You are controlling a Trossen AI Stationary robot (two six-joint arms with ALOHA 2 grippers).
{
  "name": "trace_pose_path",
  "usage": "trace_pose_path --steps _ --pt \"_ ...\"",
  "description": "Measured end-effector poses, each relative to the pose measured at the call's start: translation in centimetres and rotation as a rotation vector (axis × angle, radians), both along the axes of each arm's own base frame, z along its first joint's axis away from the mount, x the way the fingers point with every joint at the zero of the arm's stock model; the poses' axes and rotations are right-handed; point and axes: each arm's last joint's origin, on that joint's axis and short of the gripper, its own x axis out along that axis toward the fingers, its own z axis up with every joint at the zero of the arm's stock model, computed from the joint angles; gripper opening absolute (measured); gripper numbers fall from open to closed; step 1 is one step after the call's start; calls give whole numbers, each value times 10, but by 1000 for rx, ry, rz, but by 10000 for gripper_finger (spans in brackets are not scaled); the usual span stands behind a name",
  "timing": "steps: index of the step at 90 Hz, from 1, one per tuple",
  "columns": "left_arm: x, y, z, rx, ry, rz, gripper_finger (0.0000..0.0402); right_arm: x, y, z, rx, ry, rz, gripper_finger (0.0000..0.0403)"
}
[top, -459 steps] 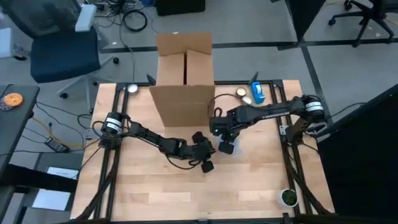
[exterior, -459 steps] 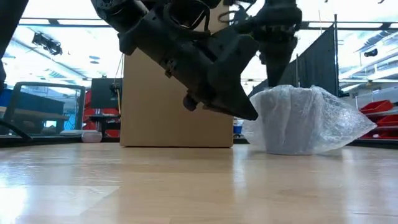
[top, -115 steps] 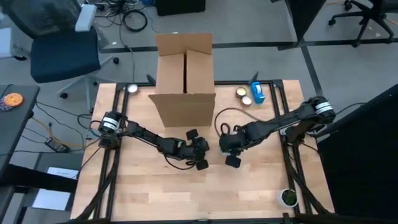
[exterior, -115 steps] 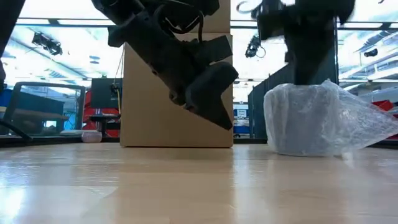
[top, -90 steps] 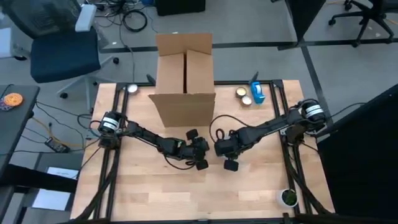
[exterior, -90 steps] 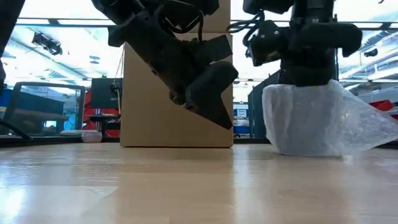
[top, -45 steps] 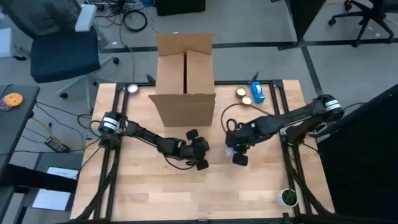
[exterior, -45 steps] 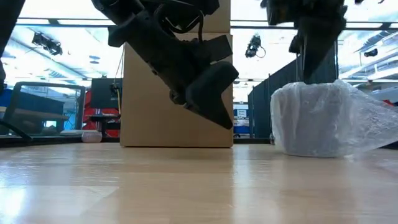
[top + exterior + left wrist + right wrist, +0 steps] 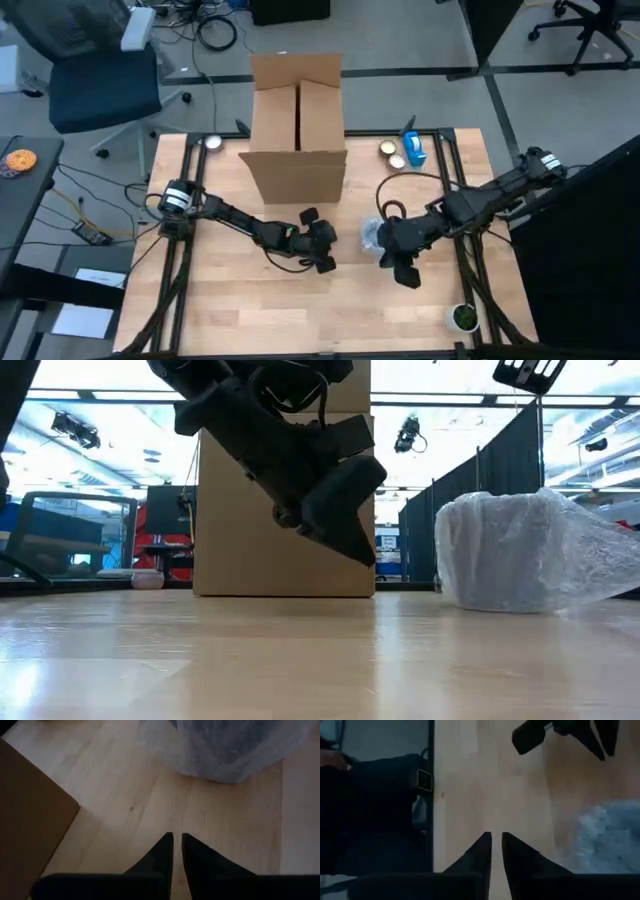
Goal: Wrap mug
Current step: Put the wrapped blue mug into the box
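You are looking down on a wooden bench point(image 9: 230, 300). The mug point(image 9: 373, 236), bundled in bubble wrap, is sitting right of the bench's middle, in front of a box point(image 9: 296, 150) at the back edge. The right hand point(image 9: 407, 273) is hovering just beside the mug toward the front edge, touching nothing, fingers pressed nearly together. The left hand point(image 9: 322, 257) is waiting at mid-bench, fingers likewise nearly together and pinching nothing.
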Motion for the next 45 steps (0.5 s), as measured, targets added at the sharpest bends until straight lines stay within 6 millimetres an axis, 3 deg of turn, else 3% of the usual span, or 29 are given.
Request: trace_pose_path --steps 22,45 --pt "1 0 1 -3 -12 0 25 -10 -5 -10 -188 64 -92 109" --pt "2 -1 2 -9 -33 0 25 -8 -6 -51 -286 65 -65 190"
